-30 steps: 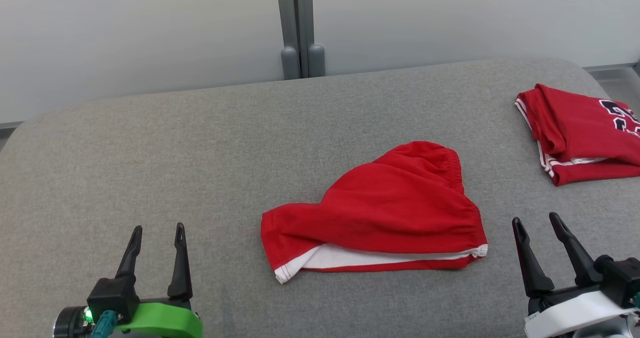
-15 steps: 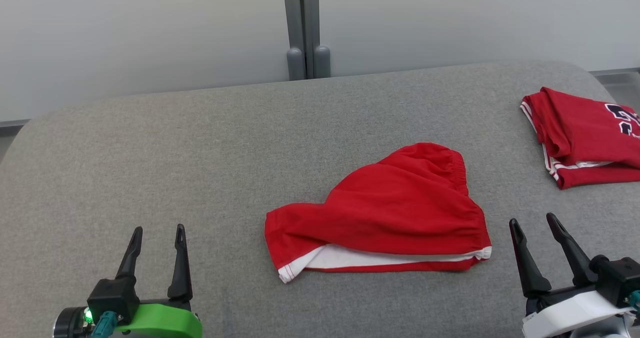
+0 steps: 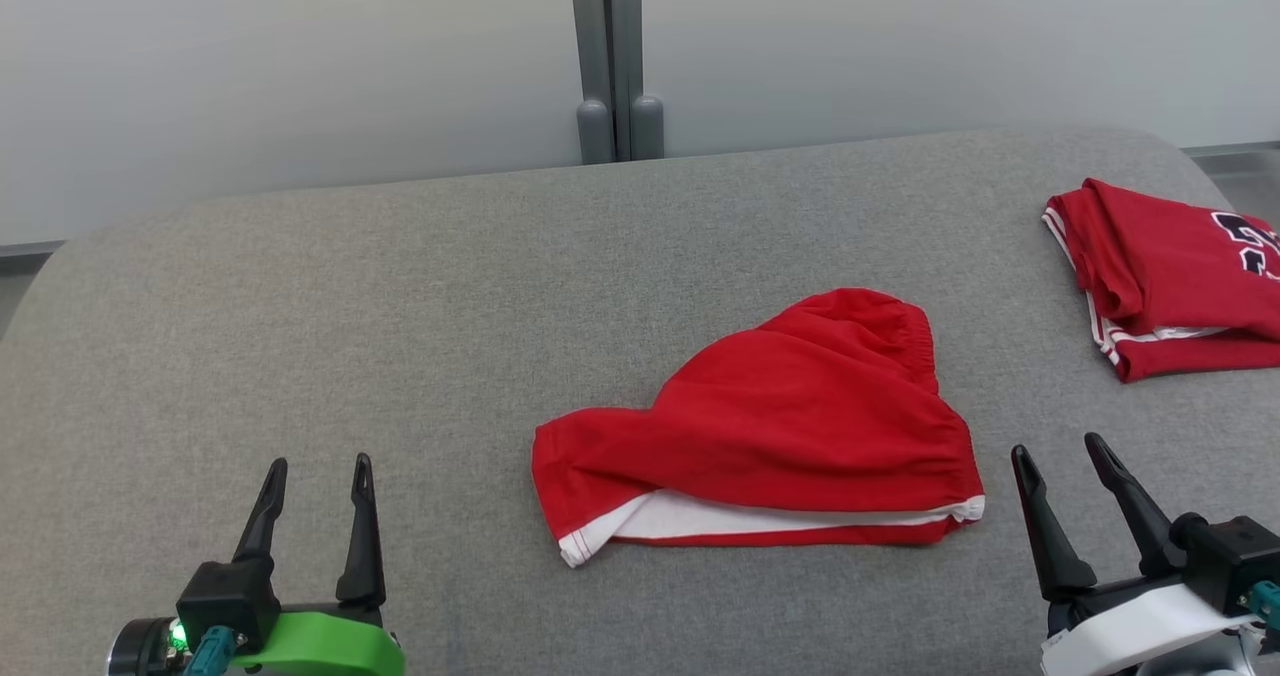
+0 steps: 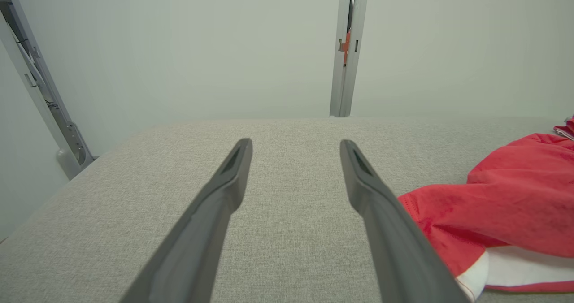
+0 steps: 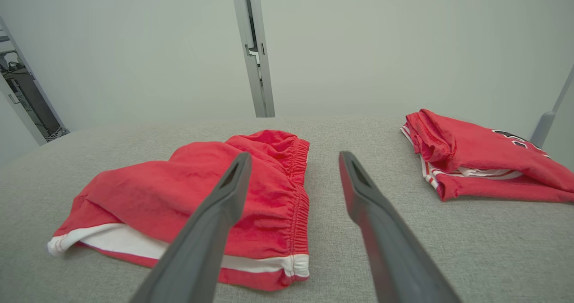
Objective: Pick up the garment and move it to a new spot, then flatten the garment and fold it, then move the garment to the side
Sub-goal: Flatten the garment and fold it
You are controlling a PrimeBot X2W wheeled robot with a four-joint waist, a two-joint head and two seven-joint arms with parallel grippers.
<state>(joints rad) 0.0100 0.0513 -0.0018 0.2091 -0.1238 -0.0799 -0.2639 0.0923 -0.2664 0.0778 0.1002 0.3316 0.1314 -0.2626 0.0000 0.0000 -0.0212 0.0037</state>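
Crumpled red shorts w/ white hem trim and elastic waistband (image 3: 780, 426) lie on grey fabric-covered worktop (image 3: 350, 286), a bit R of centre in head view; not flattened; one layer folded over, white lining showing along near edge; waistband bunched toward far R side.

L gripper w/ green wrist housing (image 3: 318, 464) at lower L, above bare worktop, well apart from shorts; jaws apart, nothing btwn them; L wrist view has shorts' hem corner just beside its R finger, partly hidden behind it; no contact seen.

R gripper w/ white wrist housing (image 3: 1055, 446) at lower R, near waistband end of shorts but apart from it; jaws apart, empty; R wrist view looks across shorts, its L finger overlapping body of shorts in the picture; can't tell height above cloth.

Folded red jersey w/ white stripes and dark print (image 3: 1170, 276) at far R edge of worktop, well apart from shorts.

Grey vertical post (image 3: 610, 56) behind worktop, against pale wall panels (image 3: 250, 76).
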